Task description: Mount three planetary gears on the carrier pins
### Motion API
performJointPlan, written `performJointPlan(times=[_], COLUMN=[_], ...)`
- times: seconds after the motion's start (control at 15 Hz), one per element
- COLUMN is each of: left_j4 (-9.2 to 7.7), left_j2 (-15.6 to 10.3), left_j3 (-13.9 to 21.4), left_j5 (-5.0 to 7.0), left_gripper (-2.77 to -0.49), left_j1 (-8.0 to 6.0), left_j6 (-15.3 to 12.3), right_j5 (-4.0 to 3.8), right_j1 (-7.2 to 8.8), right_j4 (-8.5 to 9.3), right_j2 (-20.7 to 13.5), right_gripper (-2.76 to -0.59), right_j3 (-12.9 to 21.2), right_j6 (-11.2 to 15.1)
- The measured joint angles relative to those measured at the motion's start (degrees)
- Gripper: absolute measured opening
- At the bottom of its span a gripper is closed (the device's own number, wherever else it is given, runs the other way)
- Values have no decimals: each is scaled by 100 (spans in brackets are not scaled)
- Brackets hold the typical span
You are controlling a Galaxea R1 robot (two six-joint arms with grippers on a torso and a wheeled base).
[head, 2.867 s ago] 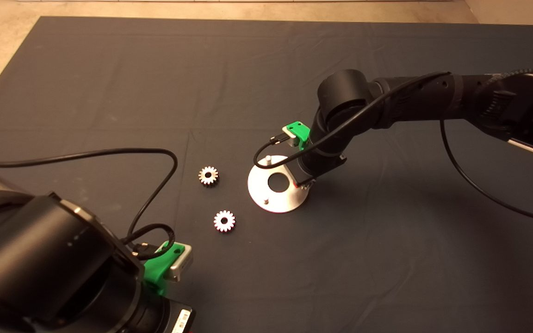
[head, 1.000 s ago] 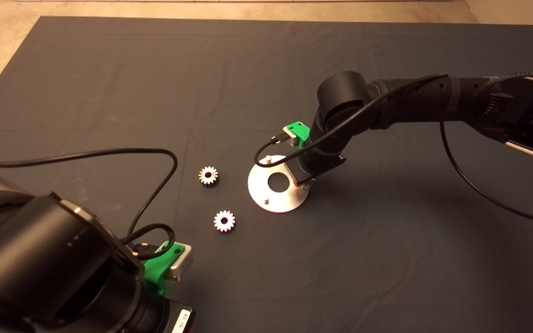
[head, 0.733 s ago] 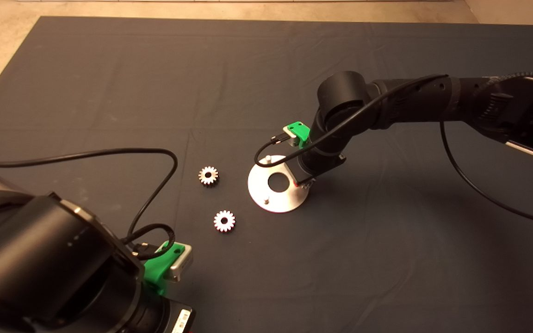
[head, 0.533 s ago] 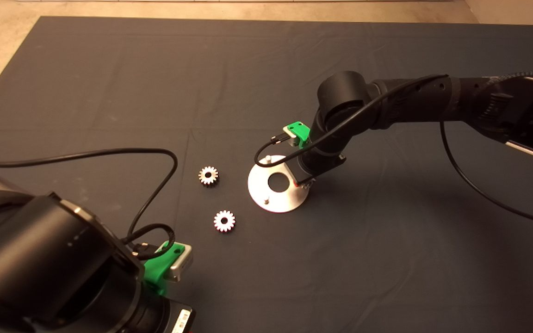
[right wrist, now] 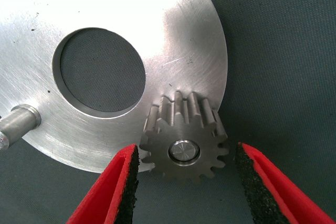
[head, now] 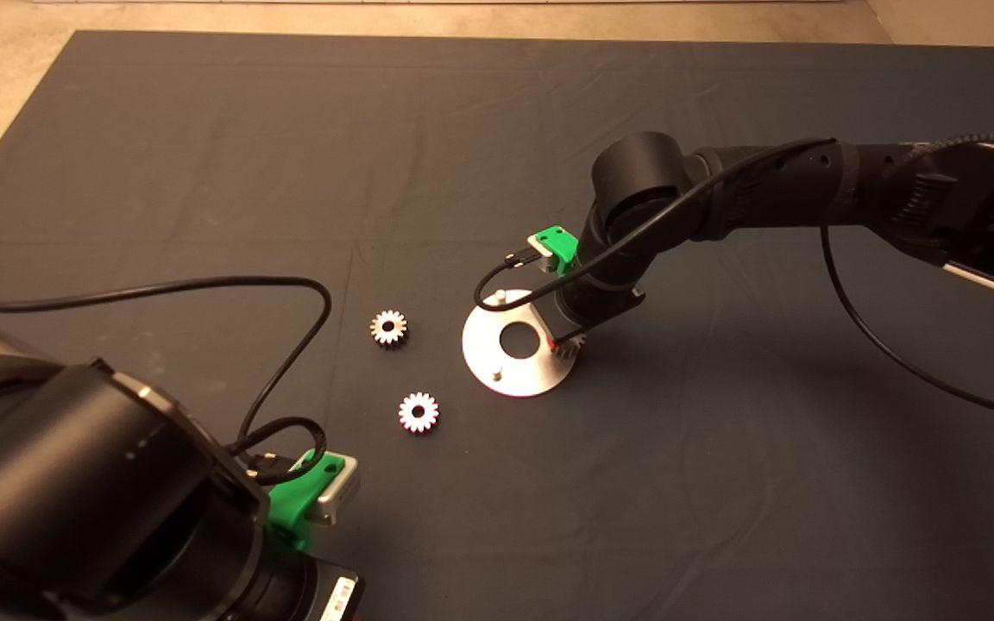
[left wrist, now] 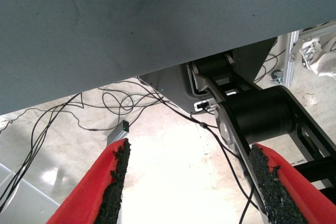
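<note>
The round shiny disc (head: 540, 373) lies mid-mat with a central hole. Two bare carrier pins (head: 500, 297) (head: 496, 374) stand on it. In the right wrist view a planetary gear (right wrist: 184, 137) sits over the third pin (right wrist: 184, 151) at the edge of the disc (right wrist: 173, 35). My right gripper (right wrist: 186, 149) is open, one pad on each side of that gear with a small gap on both sides. In the head view the right gripper (head: 568, 343) is at the disc's right edge. Two loose gears (head: 388, 327) (head: 418, 411) lie flat on the mat left of the disc.
My left gripper (head: 316, 492) is parked at the lower left edge, its open fingers (left wrist: 113, 187) looking past the mat's edge at floor cables. A black cable (head: 204, 285) loops over the mat left of the loose gears.
The right gripper's fingers have spread slightly off the gear at the disc's right edge. The loose gears, the disc and the left arm have not moved.
</note>
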Motion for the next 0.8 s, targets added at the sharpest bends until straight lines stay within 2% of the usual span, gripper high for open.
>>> performJointPlan(times=[0.53,0.67,0.8], left_j4=[0,0,0], left_j2=[0,0,0], left_j3=[0,0,0], left_j5=[0,0,0], left_gripper=[-165,-165,-165], left_j1=[0,0,-2], left_j6=[-2,-2,-2], right_j5=[0,-1,0], right_j1=[7,16,16], right_j4=[0,0,1], right_j2=[0,-5,-5], right_gripper=[-204,-189,-185], right_j3=[0,0,-12], right_j6=[-17,-17,-17])
